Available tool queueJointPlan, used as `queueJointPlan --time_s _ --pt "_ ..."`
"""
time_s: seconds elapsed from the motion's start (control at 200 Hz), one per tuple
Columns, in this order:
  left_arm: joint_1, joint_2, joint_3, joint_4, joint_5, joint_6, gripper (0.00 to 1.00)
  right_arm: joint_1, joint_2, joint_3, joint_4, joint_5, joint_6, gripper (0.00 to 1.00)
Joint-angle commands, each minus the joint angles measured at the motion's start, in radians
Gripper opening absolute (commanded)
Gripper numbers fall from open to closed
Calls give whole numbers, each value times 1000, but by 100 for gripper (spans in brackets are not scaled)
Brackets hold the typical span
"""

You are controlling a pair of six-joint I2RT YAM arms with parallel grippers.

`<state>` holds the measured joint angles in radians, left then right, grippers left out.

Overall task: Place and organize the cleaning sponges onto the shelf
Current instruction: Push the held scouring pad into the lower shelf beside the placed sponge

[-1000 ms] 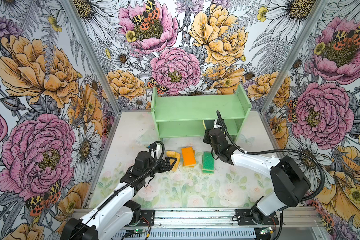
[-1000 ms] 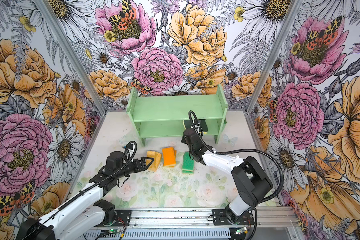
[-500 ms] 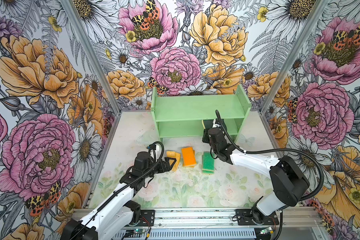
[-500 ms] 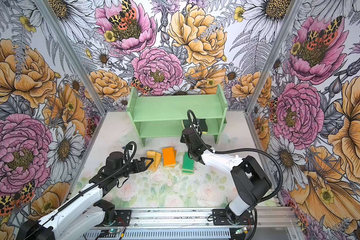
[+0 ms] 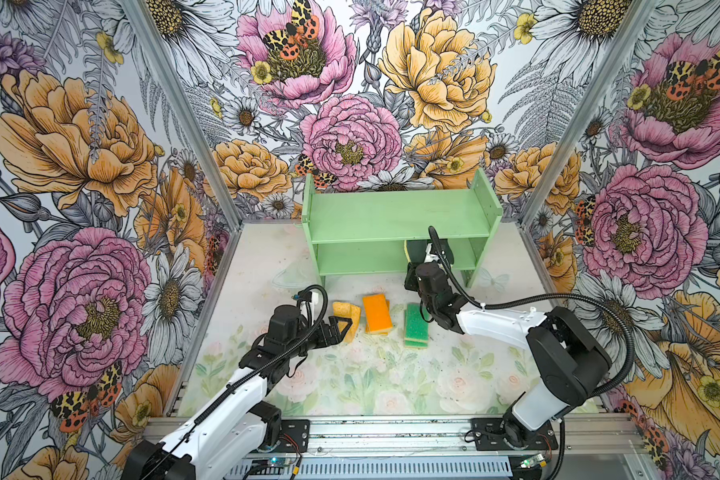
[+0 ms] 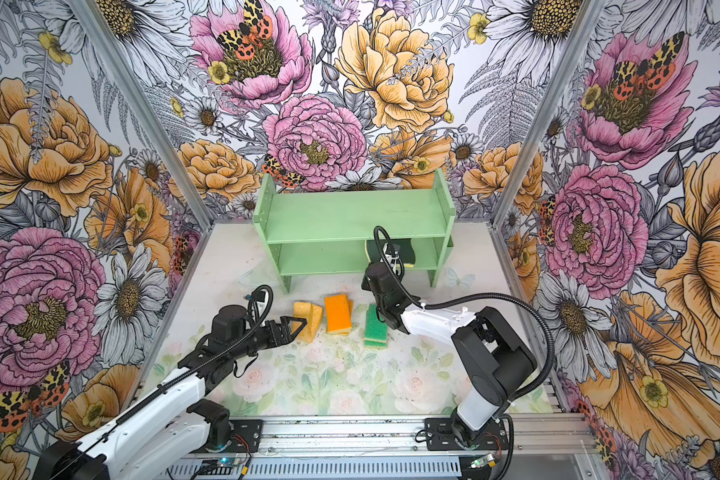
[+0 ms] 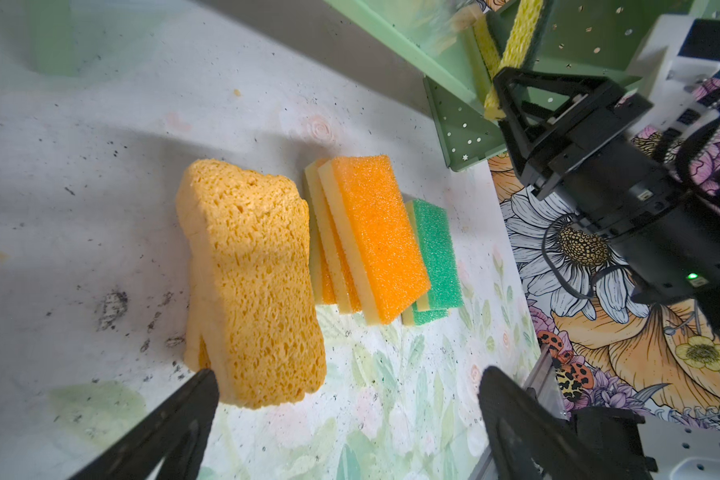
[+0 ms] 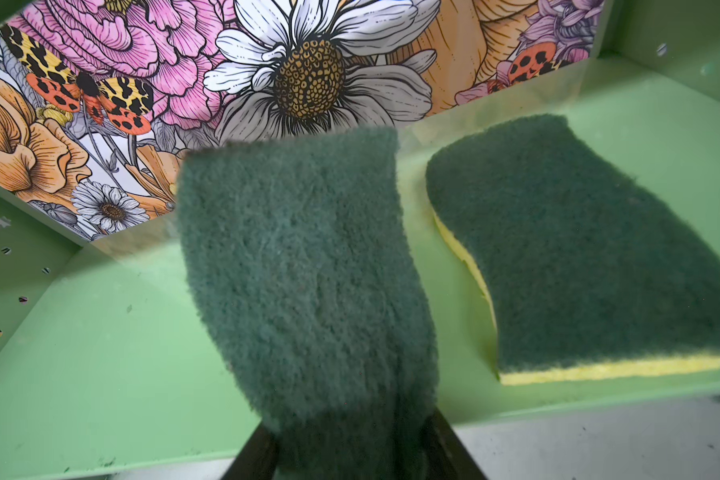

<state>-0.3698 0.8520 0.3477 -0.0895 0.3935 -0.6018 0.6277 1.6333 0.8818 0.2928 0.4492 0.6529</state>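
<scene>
**A:** Where does everything sit?

**B:** The mint-green two-tier shelf [image 5: 395, 216] stands at the back, its top tier bare. The right gripper [image 8: 350, 444] reaches over the lower tier, clenched on a wavy dark-green-topped sponge [image 8: 304, 266].

**A:** What does the drop turn on?

**B:** That sponge hangs tilted above the board, just beside its twin [image 8: 578, 257], which lies flat. Their long axes run roughly parallel, pointing into the shelf. I'd judge it wants lowering straight down.

**A:** And the left gripper [image 7: 348, 374]?

**B:** Spread wide and empty, at the near end of a porous yellow sponge [image 7: 250, 282]. The sponge's long axis runs away from the jaws, nearer one finger.

**A:** Counts?

**B:** Two dark-green, two porous yellow, two green-topped sponges [image 7: 437, 249] stacked. The orange-topped sponges [image 7: 375, 232] number at least two, perhaps three.
</scene>
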Motion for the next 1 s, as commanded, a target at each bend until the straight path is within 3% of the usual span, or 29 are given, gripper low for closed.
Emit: queueJointPlan --time_s 0.0,0.995 --pt "13 -17 -15 1 12 14 99 0 10 -9 71 17 -14 47" --pt "23 -23 -21 2 16 16 99 9 65 -12 138 75 -6 47"
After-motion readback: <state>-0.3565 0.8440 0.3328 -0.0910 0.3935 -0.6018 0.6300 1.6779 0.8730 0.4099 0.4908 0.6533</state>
